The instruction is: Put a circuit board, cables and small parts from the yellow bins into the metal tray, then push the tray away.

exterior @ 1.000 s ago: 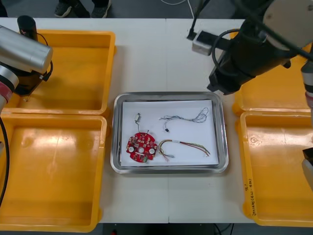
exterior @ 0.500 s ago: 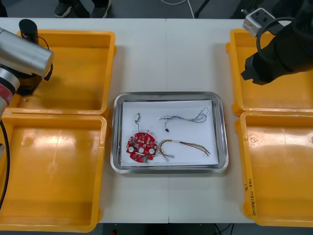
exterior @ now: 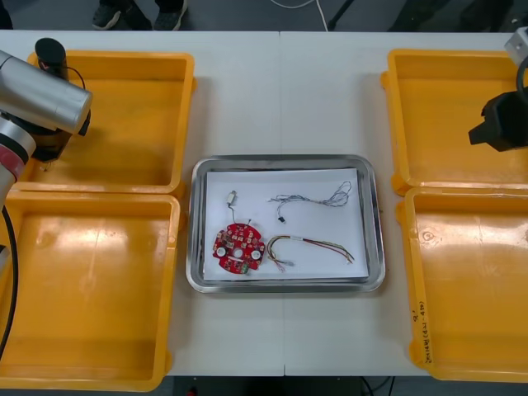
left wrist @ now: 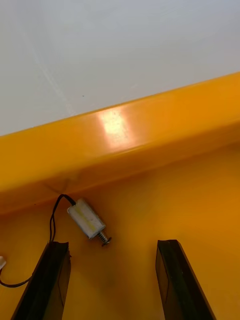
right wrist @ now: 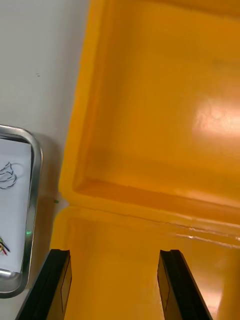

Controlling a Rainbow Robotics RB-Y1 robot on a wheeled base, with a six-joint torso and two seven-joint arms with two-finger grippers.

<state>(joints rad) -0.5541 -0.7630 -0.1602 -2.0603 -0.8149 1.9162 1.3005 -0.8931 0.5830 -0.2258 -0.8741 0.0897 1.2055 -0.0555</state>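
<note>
The metal tray, white inside, lies mid-table between the yellow bins. In it are a round red circuit board, a twisted blue and white cable, a red and yellow cable and a small metal part. My left gripper is open low over the far left bin; a small metal part with a black wire lies just ahead of its fingers by the bin wall. My right gripper is open and empty above the rim between the two right bins, and the tray's corner lies off to one side.
The near left bin and near right bin look bare inside. The far right bin also looks bare. My left arm hangs over the far left corner, my right arm at the right edge.
My right arm has swung from above the tray's far right corner out to the right edge, over the right bins. The left arm has hardly moved. The tray's contents are unchanged.
</note>
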